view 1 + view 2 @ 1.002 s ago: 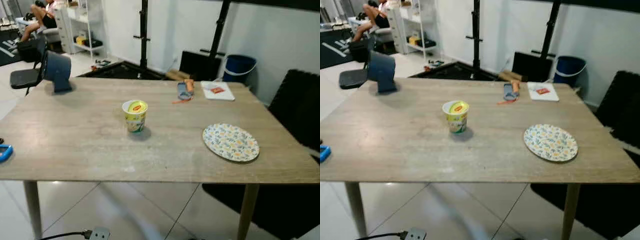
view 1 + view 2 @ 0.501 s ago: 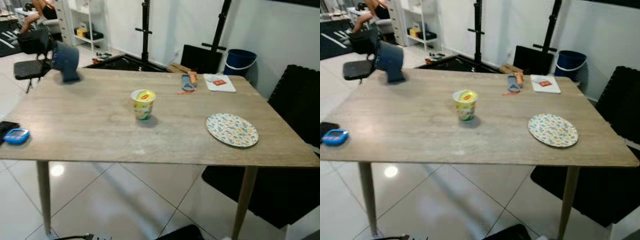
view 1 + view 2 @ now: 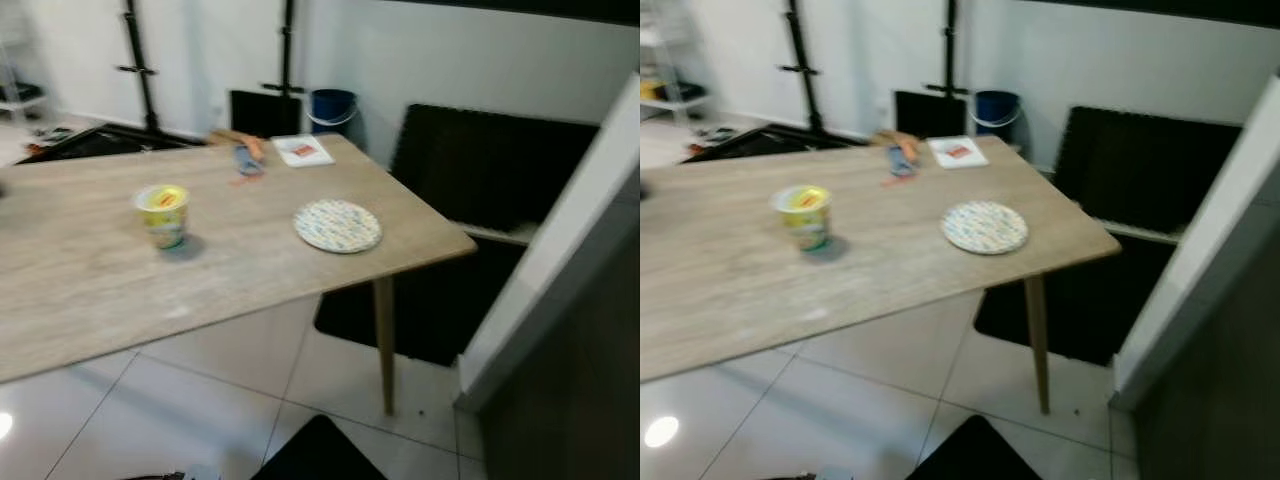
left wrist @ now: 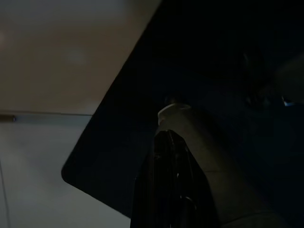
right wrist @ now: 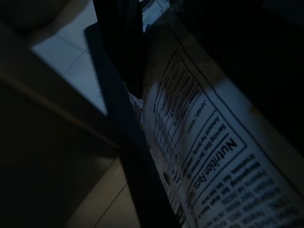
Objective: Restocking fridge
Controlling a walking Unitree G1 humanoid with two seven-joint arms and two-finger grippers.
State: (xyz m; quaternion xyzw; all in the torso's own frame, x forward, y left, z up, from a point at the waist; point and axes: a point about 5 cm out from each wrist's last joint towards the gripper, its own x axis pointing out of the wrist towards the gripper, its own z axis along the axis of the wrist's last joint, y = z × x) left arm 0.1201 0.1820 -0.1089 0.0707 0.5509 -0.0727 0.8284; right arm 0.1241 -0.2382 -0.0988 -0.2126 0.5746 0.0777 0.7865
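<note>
In the right wrist view my right gripper (image 5: 130, 71) is shut on a carton (image 5: 209, 156) with a white Nutrition Facts panel; one black finger (image 5: 118, 42) lies across its face. The left wrist view is very dark: my left gripper (image 4: 166, 142) is shut and empty, with a greyish thing behind its black fingers (image 4: 164, 194). A tall dark grey panel (image 3: 570, 380) with a slanting white edge (image 3: 560, 230), maybe the fridge, rises at the right of the eye views.
A wooden table (image 3: 80, 290) spans the left, with a yellow cup (image 3: 163, 213), a patterned plate (image 3: 338, 225) and a white pad (image 3: 303, 150) on it. A black foam mat (image 3: 470, 190) stands behind its corner and a blue bin (image 3: 333, 104) by the wall. Tiled floor (image 3: 340, 390) lies ahead.
The camera has swung to the right: the table slid left in the picture, the blue fan and the phone left the view, and the dark panel came in at the right.
</note>
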